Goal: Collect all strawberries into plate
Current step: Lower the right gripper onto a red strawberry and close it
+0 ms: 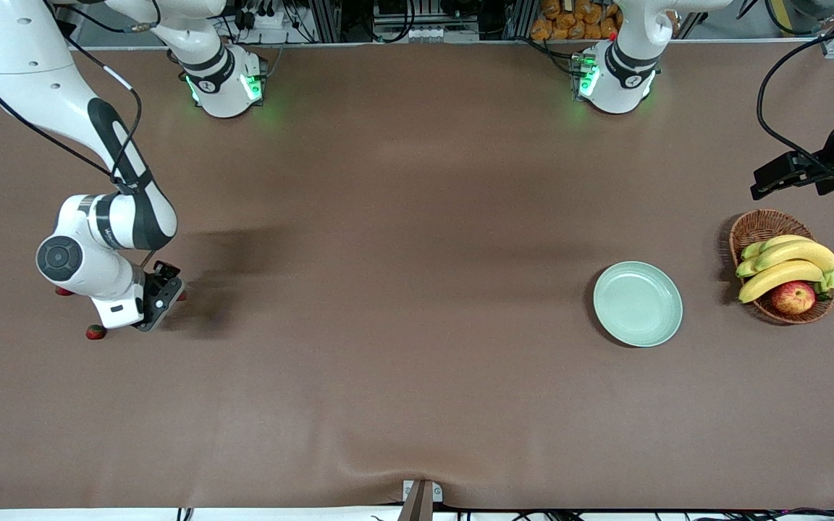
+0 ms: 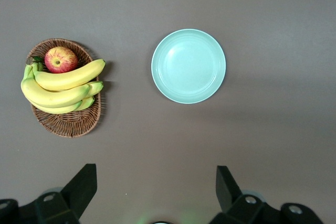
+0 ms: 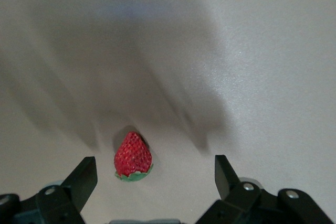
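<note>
No writing can be read. The desk (image 1: 417,362) lies bare between the two tools. The plate (image 1: 638,303) sits empty under the left tool (image 2: 156,182), spread wide, beside a basket (image 1: 754,228). The right tool (image 3: 156,177), spread, hangs low over one berry (image 3: 133,156); two more berries (image 1: 95,331), seemingly, flank it.

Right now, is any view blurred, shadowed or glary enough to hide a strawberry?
Front view: even light; the right arm's shadow darkens the table beside the right gripper, and that arm partly covers the strawberries. Right wrist view: streaky soft shadows, pale sheen on the table, yet one strawberry reads sharp between the open fingers. Left wrist view: crisp, faint gloss on the plate, no berry in it.
</note>
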Controlling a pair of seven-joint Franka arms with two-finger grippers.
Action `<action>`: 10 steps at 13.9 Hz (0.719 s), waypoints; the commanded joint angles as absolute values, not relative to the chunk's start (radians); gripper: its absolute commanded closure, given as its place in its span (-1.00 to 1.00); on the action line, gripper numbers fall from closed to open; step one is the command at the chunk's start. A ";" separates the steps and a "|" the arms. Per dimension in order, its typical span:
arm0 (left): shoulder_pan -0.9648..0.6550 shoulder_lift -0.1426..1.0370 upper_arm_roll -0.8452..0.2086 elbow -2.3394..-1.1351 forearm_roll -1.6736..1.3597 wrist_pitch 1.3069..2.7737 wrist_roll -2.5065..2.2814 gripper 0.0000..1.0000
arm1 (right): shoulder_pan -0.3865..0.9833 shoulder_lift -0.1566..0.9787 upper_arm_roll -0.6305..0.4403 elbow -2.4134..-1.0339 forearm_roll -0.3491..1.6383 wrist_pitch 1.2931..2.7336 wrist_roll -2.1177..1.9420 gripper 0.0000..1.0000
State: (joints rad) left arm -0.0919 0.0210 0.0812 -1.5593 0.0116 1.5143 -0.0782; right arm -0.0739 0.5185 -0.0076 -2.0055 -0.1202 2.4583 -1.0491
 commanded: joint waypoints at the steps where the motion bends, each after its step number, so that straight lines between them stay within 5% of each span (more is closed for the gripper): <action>1: -0.086 0.023 0.081 -1.557 0.002 1.516 -0.057 -1.00 | -0.101 0.537 0.000 -2.022 -0.124 2.556 -1.173 -1.00; 5: -0.091 0.028 0.081 -1.557 0.003 1.516 -0.057 -1.00 | -0.101 0.537 0.002 -2.029 -0.123 2.553 -1.175 -0.92; 8: -0.094 0.035 0.083 -1.557 0.003 1.516 -0.058 -1.00 | -0.101 0.537 0.002 -2.029 -0.121 2.548 -1.172 0.57; 10: -0.094 0.035 0.081 -1.557 0.003 1.516 -0.058 -1.00 | -0.100 0.535 0.002 -2.029 -0.120 2.545 -1.172 1.00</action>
